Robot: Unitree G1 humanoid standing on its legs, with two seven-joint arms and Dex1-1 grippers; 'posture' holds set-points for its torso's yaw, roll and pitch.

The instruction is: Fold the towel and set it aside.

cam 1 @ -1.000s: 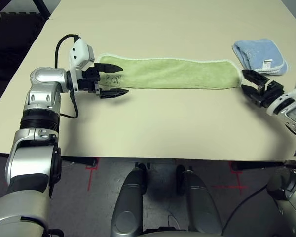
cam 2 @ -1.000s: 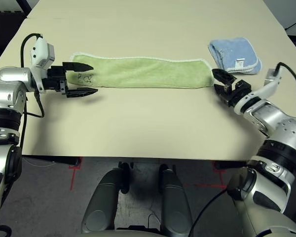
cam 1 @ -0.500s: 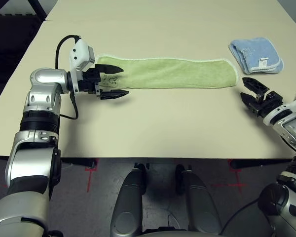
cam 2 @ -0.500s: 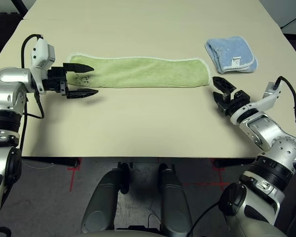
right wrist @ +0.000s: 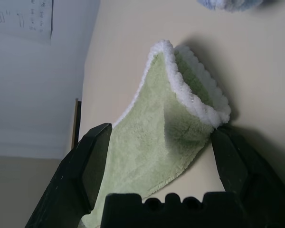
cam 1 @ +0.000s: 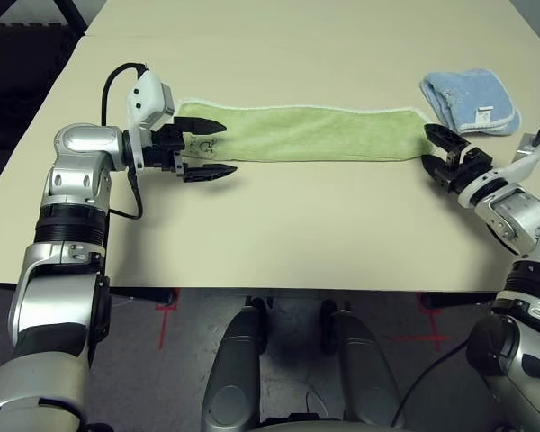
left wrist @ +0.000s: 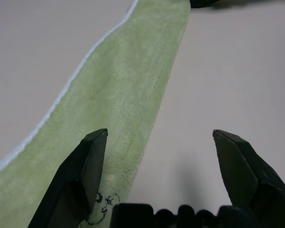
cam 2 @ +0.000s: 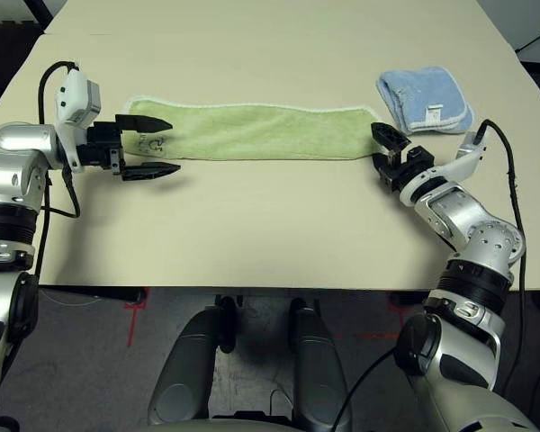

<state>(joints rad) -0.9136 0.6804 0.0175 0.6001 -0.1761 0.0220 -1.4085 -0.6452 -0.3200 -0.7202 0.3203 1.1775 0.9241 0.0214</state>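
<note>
my left gripper (cam 1: 205,148) sits released at the towel's nine o'clock end, one finger over the doodle. the towel (cam 1: 306,133) lies as a long strip across the table (cam 1: 279,234). my right gripper (cam 1: 436,148) is spread wide around its three o'clock end, not clamped. a blue towel (cam 1: 472,99) rests at its one o'clock.

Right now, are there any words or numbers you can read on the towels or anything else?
Green towel: dark embroidered doodle beside the left end effector, too small to read.
Blue towel: white tag with small marks, too blurred to read.
Paper beyond the table: writing, too blurred to read.
</note>
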